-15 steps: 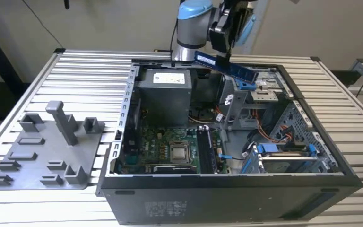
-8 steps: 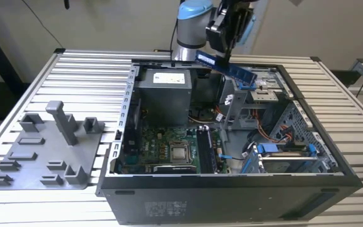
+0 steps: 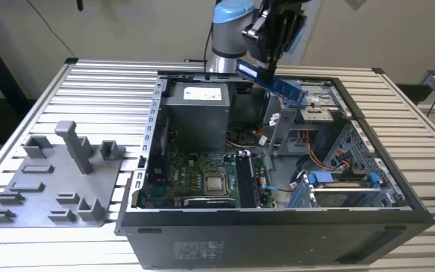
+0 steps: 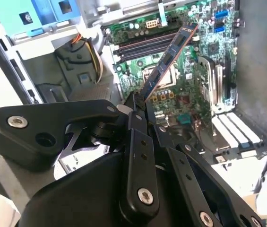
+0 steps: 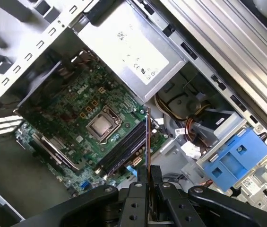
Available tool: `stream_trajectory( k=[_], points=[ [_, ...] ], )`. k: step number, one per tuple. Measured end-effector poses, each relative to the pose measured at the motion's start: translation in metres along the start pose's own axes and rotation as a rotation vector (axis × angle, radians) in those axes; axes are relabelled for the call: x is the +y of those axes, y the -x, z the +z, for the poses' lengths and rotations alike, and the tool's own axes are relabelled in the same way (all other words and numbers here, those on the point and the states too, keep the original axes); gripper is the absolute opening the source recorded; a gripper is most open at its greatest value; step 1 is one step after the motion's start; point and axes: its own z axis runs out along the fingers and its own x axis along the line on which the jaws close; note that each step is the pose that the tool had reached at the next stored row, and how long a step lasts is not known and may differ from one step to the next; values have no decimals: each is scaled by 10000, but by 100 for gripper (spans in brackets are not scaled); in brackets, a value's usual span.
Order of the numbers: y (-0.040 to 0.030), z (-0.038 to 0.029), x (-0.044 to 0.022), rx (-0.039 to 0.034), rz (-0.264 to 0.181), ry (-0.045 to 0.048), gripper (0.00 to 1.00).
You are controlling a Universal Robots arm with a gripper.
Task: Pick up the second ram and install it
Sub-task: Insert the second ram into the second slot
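My gripper [image 3: 269, 54] is shut on the second ram [image 3: 276, 84], a thin, long memory stick. It hangs tilted above the back of the open computer case [image 3: 278, 218]. In the second wrist view the ram [image 4: 168, 59] sticks out from the gripper [image 4: 139, 101] over the green motherboard [image 4: 194, 75]. In the first wrist view the ram [image 5: 148, 142] shows edge-on above the gripper [image 5: 147, 176], at an angle to the dark memory slots [image 5: 124, 146]. The slots [image 3: 246, 180] lie well below the stick, beside the CPU socket [image 3: 216, 183].
A gray fixture plate [image 3: 59, 181] with upright blocks lies on the slatted table at the exterior view's left. Inside the case stand the gray power supply [image 3: 199, 110], a metal drive cage [image 3: 308, 113] and blue drive latches [image 3: 338, 181], with loose cables between them.
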Motion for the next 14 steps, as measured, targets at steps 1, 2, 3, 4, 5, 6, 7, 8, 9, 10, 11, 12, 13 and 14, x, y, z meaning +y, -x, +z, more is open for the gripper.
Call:
stream_trajectory(
  k=[1, 2, 3, 4, 5, 6, 7, 8, 9, 10, 11, 12, 13, 14],
  points=[
    [0, 1, 0, 1, 130, 3, 14],
    [-1, 2, -1, 2, 263, 5, 14],
    [-1, 3, -1, 3, 394, 8, 14],
    [-1, 4, -2, 5, 532, 11, 14],
    [-2, 5, -2, 6, 666, 14, 14],
    [-2, 6, -3, 6, 784, 16, 14],
    [-3, 7, -4, 7, 912, 19, 14],
    [-4, 9, -4, 8, 1038, 22, 14],
    [-5, 10, -5, 9, 1166, 25, 14],
    [-5, 10, -6, 11, 1294, 26, 14],
    [-5, 11, -6, 13, 1422, 30, 14],
    [-6, 13, -7, 13, 1551, 33, 14],
    [-7, 14, -7, 14, 1687, 35, 14],
    [-7, 15, -8, 15, 1819, 38, 14]
  ],
)
